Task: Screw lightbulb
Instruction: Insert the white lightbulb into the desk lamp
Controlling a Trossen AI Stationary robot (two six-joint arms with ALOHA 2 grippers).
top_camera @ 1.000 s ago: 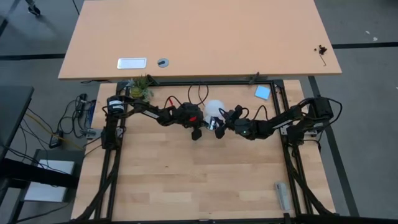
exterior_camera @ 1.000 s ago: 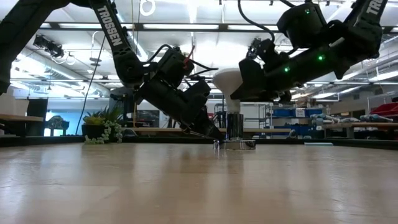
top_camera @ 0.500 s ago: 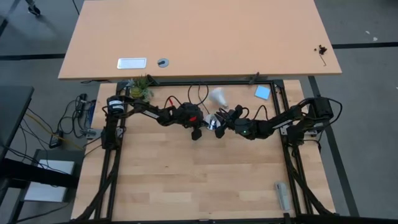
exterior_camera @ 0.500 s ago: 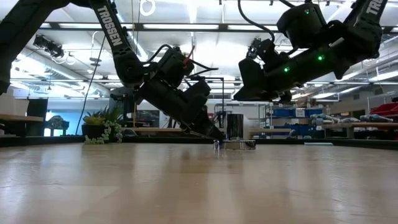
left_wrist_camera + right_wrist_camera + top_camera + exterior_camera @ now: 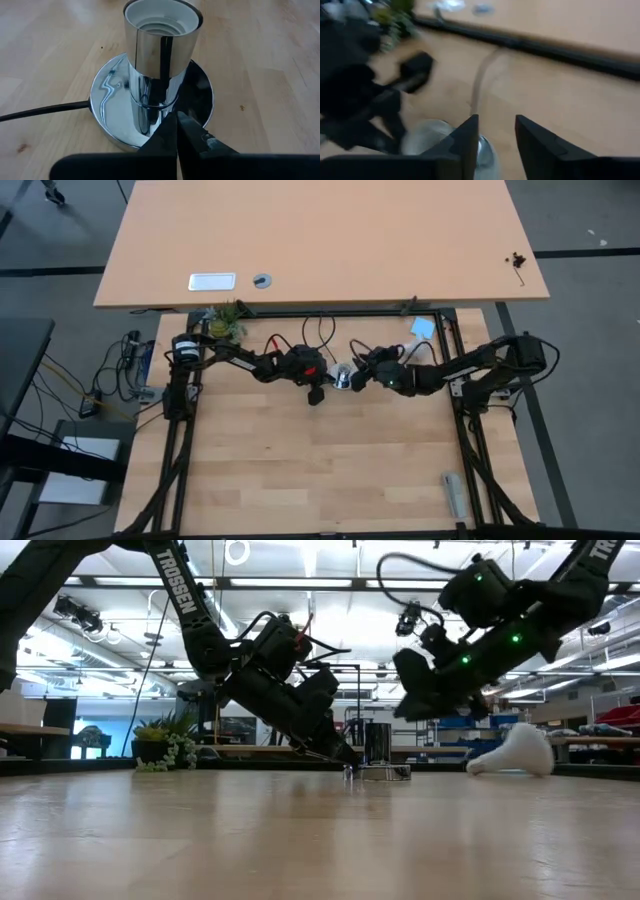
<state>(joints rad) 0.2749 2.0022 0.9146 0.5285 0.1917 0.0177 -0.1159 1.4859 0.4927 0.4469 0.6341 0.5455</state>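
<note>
White lightbulb (image 5: pixel 515 752) on table — apart from open, empty right pincer (image 5: pixel 425 705).

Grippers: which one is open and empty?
The right gripper: its fingers stand apart with nothing between them. The left gripper is closed, tips together against the socket.

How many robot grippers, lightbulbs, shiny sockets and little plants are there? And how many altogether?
Grippers: 2, the left gripper and the right gripper
Lightbulb: 1, lying on its side on the table
Chrome socket: 1, empty
Small plant: 1
Total: 5
</note>
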